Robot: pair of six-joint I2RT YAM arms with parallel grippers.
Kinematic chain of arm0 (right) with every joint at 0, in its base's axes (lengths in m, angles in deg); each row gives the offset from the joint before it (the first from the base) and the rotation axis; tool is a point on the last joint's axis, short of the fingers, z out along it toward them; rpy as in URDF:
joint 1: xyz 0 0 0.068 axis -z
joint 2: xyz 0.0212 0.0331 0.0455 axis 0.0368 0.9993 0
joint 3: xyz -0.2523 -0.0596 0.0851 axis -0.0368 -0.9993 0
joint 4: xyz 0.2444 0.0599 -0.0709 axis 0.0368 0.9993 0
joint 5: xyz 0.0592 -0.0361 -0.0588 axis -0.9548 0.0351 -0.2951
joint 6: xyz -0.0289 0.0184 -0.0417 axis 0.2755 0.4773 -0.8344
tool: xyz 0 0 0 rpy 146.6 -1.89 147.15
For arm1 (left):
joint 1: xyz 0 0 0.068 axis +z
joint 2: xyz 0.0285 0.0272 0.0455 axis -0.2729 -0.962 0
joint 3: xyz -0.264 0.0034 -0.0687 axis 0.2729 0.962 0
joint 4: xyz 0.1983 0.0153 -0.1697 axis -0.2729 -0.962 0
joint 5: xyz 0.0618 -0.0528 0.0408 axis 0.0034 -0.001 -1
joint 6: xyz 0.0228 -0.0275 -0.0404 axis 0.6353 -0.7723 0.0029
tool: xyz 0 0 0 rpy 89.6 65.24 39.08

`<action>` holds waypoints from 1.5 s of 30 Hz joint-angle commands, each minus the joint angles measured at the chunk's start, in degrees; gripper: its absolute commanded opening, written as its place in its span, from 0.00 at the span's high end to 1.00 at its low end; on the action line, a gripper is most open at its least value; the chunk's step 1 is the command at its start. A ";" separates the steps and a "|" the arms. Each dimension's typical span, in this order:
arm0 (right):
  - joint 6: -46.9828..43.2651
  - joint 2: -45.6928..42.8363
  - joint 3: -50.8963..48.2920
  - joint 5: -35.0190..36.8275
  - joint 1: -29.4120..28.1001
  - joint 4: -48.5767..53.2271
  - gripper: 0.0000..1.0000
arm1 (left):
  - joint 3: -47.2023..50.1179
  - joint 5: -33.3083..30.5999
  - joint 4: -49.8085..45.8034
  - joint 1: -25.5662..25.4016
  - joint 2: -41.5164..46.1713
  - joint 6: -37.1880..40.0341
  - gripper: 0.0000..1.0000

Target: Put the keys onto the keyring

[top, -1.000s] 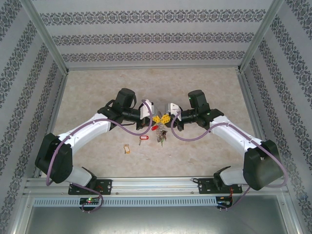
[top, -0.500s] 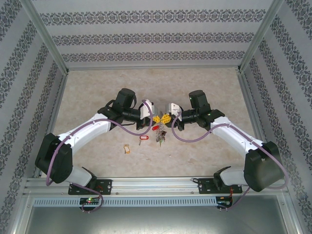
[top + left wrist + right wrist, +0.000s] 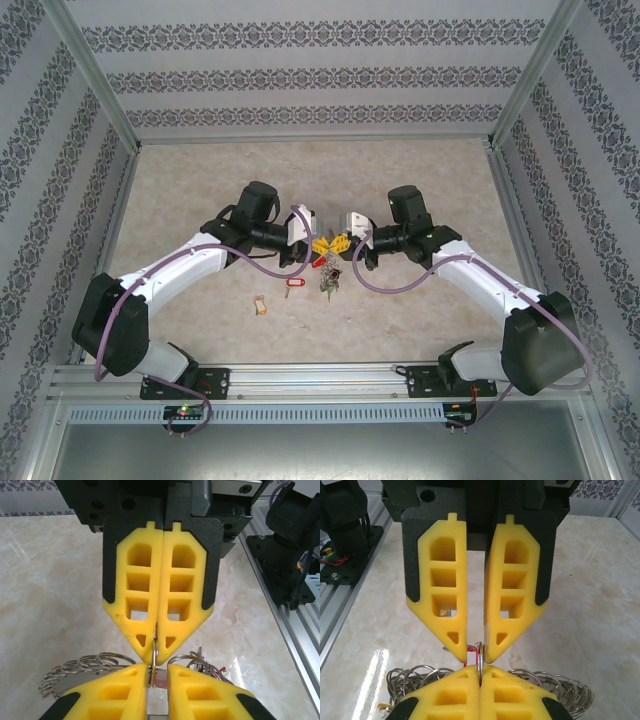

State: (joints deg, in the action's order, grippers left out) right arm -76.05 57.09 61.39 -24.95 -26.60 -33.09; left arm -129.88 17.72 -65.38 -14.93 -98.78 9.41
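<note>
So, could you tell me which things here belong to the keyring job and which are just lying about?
Job: keyring, pinched by the right gripper; left gripper facing it; red-tagged key and tan-tagged key, both loose on the table.
Not part of it: patterned walls, front rail.

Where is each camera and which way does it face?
Top external: above and behind the bases, looking down on the table; both arms, left gripper and right gripper at the keyring.
Left wrist: faces the right gripper; own fingers at bottom.
Right wrist: faces the left gripper; own fingers at bottom.
Shared: both wrist views catch the keyring.
</note>
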 commanded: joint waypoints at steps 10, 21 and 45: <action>3.10 -0.66 0.33 -6.33 0.45 -4.10 1.00 | -2.78 2.51 -3.50 -0.48 -1.36 1.61 0.79; 4.03 -0.59 0.91 -6.91 0.16 -4.47 1.00 | -3.25 0.69 -3.90 -0.45 -1.35 2.50 0.94; 11.61 -10.68 -4.24 3.67 2.46 -4.70 0.73 | 3.51 -0.30 18.86 3.28 3.40 -17.55 1.00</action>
State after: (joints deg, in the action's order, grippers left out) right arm -68.49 47.84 58.24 -21.87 -24.35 -36.09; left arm -127.25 16.22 -55.39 -12.94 -97.71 -2.10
